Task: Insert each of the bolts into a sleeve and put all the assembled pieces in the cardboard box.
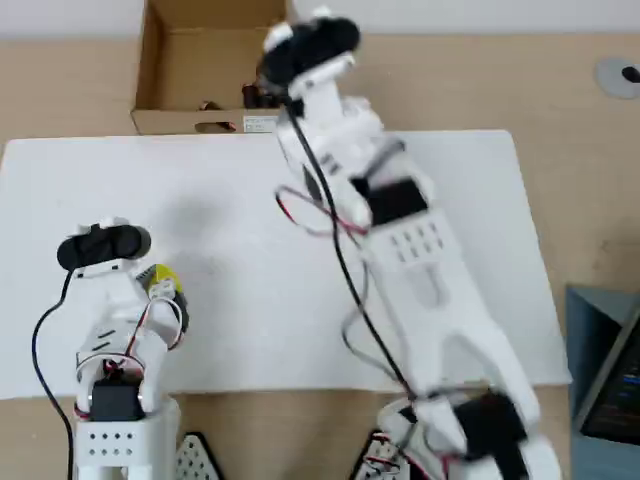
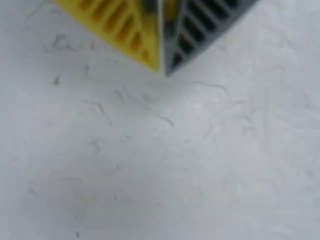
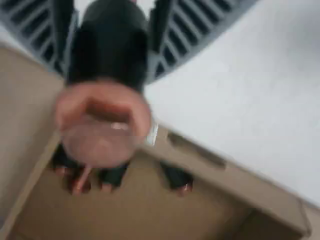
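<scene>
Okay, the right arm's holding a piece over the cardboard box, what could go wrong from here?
1. The assembled piece in the right hand hangs close to the front wall of the cardboard box. If released here, it might clip the rim and tumble out onto the white mat.
2. It could land on the pieces already inside and bounce unpredictably.

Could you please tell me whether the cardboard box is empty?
Not empty: the right wrist view shows several dark assembled pieces lying on the floor of the cardboard box.
</scene>
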Controlling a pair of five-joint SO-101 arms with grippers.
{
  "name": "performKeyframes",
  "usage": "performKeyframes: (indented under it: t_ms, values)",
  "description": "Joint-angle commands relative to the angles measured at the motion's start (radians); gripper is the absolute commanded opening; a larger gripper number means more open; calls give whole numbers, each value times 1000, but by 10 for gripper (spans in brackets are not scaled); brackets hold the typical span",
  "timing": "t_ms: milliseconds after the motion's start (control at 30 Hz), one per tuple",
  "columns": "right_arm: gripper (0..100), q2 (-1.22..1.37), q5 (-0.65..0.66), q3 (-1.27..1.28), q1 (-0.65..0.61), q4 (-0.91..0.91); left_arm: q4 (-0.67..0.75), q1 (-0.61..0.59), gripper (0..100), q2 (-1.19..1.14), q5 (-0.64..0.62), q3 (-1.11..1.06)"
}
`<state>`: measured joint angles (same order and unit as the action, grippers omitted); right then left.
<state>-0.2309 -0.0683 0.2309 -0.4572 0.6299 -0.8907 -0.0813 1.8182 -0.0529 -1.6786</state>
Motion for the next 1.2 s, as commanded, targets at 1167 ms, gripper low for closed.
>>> performKeyframes:
  t_ms: [1167]
  values:
    - [171, 1443, 534, -1595, 53, 83, -5, -11, 5, 4, -3, -15]
